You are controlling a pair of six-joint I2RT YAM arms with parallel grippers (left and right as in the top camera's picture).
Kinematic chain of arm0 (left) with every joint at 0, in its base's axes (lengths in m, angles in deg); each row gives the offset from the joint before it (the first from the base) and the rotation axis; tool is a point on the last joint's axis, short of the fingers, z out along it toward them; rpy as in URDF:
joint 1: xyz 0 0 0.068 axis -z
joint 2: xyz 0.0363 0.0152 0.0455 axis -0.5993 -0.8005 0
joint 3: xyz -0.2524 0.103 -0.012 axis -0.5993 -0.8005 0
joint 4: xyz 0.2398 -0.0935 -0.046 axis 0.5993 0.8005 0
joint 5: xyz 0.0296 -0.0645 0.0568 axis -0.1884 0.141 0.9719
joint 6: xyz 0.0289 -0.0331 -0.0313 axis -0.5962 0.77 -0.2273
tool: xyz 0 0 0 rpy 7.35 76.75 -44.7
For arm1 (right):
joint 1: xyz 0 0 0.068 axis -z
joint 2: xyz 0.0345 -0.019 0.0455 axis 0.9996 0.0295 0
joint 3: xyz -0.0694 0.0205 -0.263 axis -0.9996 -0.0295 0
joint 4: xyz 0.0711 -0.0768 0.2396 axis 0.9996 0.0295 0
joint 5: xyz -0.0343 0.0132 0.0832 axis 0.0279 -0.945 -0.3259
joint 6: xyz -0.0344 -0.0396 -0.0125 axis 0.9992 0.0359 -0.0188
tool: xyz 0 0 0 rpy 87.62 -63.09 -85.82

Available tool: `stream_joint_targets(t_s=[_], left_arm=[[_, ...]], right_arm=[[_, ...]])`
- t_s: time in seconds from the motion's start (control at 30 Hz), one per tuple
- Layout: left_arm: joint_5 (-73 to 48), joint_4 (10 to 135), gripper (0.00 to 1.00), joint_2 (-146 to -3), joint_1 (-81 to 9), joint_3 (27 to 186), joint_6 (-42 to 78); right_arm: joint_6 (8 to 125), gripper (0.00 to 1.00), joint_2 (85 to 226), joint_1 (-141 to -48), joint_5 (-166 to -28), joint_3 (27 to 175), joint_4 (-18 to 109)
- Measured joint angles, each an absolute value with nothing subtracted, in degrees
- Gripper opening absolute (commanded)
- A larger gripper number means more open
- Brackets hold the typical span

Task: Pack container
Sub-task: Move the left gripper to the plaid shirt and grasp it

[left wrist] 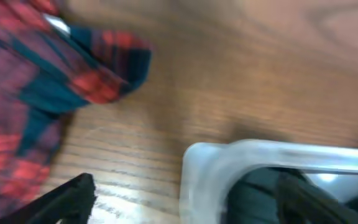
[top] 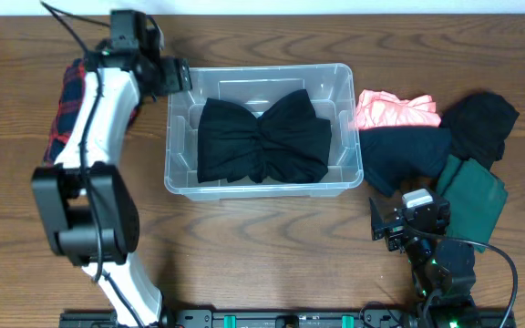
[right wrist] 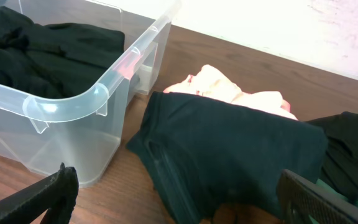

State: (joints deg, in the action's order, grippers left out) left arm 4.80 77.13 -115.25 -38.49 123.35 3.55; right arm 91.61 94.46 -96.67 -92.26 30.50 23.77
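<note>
1. Container (top: 261,71) first: I see the clear plastic bin in the middle of the counter (top: 262,264), open at the top, with its long side running across the overhead view.
2. A black garment (top: 262,137) lies inside it. It is pinched at the middle like a bow and covers most of the floor, with bare plastic showing along the far wall and at both ends.
3. The left end effector (left wrist: 185,186) is at the bin's far left corner, just beside the rim. Its wrist view is blurred, but I can make out one dark finger (left wrist: 67,199) low on the left and the rounded corner of the bin between the two fingers. They are spread apart and hold nothing.
4. A red plaid shirt (top: 66,100) lies on the counter left of the bin, partly under the left arm.
5. The right end effector (right wrist: 178,177) sits low at the front right of the counter, facing the loose clothes. Its fingers are wide apart with nothing between them.
6. Straight ahead of it lies a dark folded garment (right wrist: 229,149), with one edge close to the bin's right wall.
7. A pink garment (top: 395,109) lies behind that, partly covered by it.
8. Further right are a crumpled black cloth (top: 481,123) and, nearer to me, a green garment (top: 472,196). The two are touching.
</note>
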Motion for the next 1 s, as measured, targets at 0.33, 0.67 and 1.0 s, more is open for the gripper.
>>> stream_joint_targets(t_s=[0.33, 0.67, 1.0], left_arm=[[4.58, 84.78, 0.98, -102.88, -57.05, 129.56, 4.35], [-15.27, 84.23, 0.98, -119.40, -75.30, 128.68, 1.25], [-19.18, 78.77, 0.97, -127.31, -74.29, 128.36, -3.36]], right_arm=[[91.61, 0.99, 94.46, -96.69, -92.26, 30.50, 23.77], [91.61, 0.99, 94.46, -96.67, -92.26, 30.50, 23.77], [91.61, 0.99, 94.46, -96.69, -92.26, 30.50, 23.77]])
